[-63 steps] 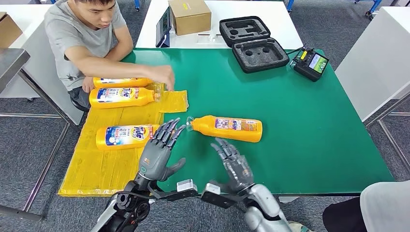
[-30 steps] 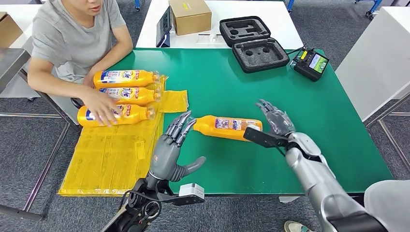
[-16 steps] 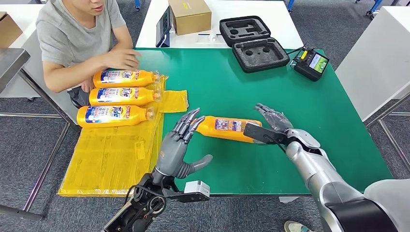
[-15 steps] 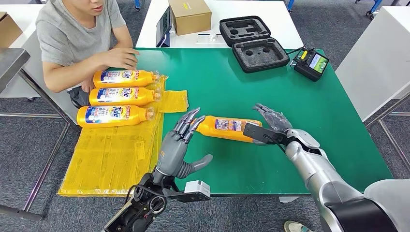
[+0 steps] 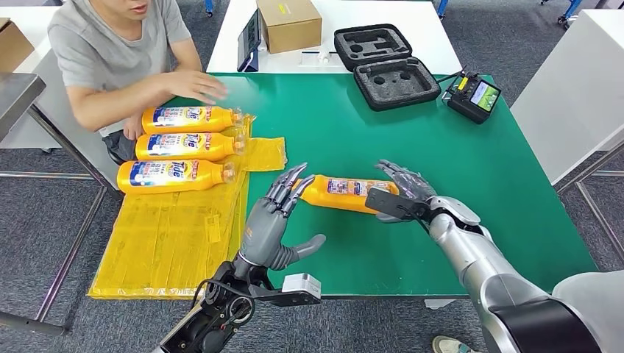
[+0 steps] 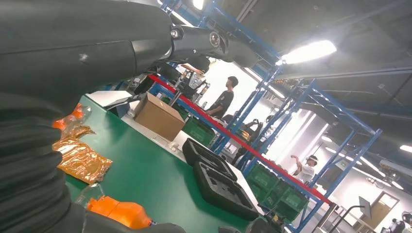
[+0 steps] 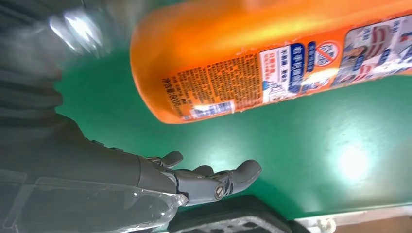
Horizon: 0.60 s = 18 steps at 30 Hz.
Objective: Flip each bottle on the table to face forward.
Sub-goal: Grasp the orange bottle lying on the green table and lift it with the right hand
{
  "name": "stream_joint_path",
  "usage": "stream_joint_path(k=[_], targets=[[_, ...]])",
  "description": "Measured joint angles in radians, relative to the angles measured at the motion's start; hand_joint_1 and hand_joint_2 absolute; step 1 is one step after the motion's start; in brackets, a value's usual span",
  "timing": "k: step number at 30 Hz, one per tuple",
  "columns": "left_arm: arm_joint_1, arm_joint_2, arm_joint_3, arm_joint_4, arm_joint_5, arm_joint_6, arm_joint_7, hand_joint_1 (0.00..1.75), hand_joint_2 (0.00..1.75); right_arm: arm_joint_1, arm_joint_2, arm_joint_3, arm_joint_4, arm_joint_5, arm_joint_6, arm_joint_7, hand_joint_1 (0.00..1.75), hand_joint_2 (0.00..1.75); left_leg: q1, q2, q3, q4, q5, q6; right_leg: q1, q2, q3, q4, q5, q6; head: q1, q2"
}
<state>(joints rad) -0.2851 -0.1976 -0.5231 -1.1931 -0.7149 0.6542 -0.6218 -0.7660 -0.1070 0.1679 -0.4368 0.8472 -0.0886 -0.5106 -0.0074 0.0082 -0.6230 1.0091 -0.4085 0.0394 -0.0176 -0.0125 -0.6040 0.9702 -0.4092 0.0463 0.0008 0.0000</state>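
Observation:
An orange bottle (image 5: pixel 346 194) lies on its side mid-table on the green table (image 5: pixel 456 147), small-print back label up, cap toward my left. My left hand (image 5: pixel 271 220) stands with straight fingers (image 5: pixel 291 184) high above the bottle's neck, thumb apart. My right hand (image 5: pixel 401 185) lies spread against the bottle's base end, gripping nothing. In the right wrist view the bottle's base (image 7: pixel 194 73) hangs close over my fingers (image 7: pixel 209 180). The left wrist view shows the bottle's neck end (image 6: pixel 119 213). Three more bottles (image 5: pixel 188 145) lie label up on a yellow sheet (image 5: pixel 169 243).
A person sits at the far left corner, one hand (image 5: pixel 199 84) over the table beside the row of bottles. At the back stand an open black foam case (image 5: pixel 386 66), a controller (image 5: pixel 474 95) and a cardboard box (image 5: pixel 288 23). Another person's shoe (image 5: pixel 589 312) is at bottom right.
My right arm swung from the front edge to the bottle's base end and settled closer against it. My left fingers rose over the neck. The person lined up the third bottle, then drew the hand away.

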Motion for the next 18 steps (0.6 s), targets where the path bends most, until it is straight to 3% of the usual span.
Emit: stream_joint_path(k=[18], targets=[[-0.001, 0.0, 0.0, 0.039, 0.007, -0.005, -0.009, 0.0, 1.75, -0.028, 0.043, 0.05, 0.013, 0.014, 0.047, 0.056, 0.0, 1.75, 0.0, 0.0, 0.0, 0.0, 0.0, 0.0, 0.0, 0.0, 0.0, 0.0, 0.0, 0.0, 0.0, 0.0]])
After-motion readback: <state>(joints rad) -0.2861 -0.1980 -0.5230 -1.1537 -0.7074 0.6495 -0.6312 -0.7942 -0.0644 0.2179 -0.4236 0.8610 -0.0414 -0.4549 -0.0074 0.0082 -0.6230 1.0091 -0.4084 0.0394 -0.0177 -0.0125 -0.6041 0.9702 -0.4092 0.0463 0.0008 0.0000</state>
